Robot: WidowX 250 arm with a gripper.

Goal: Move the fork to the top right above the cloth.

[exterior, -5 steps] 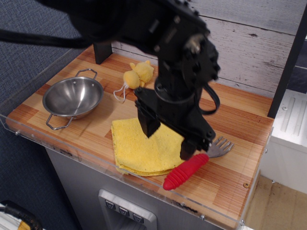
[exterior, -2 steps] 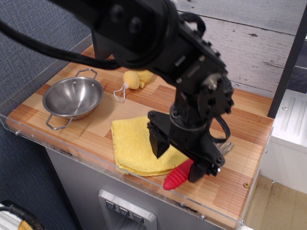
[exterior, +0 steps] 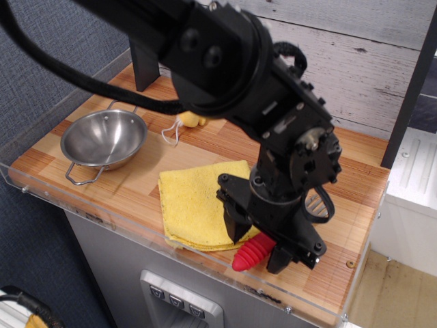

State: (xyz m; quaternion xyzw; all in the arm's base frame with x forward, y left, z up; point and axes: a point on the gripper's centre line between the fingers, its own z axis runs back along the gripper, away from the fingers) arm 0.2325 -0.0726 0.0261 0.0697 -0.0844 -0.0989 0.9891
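The fork lies at the front of the wooden table, right of the cloth. Only the lower end of its red ribbed handle (exterior: 248, 255) shows; the metal head is mostly hidden behind the arm. The yellow folded cloth (exterior: 194, 203) lies flat at the front middle, its right part covered by the arm. My gripper (exterior: 258, 243) is low over the fork. Its two black fingers stand open, one on each side of the red handle, the left finger (exterior: 235, 224) over the cloth's right edge.
A steel bowl (exterior: 104, 139) with handles stands at the left. A small yellow plush toy (exterior: 189, 120) with a white string is mostly hidden behind the arm. A black post (exterior: 145, 67) stands at the back. A clear plastic rim (exterior: 82, 205) edges the table.
My gripper has moved right, toward the front, and down, from over the cloth's right part to straddling the fork's handle. The fork's head is now mostly hidden. The fork has not moved.
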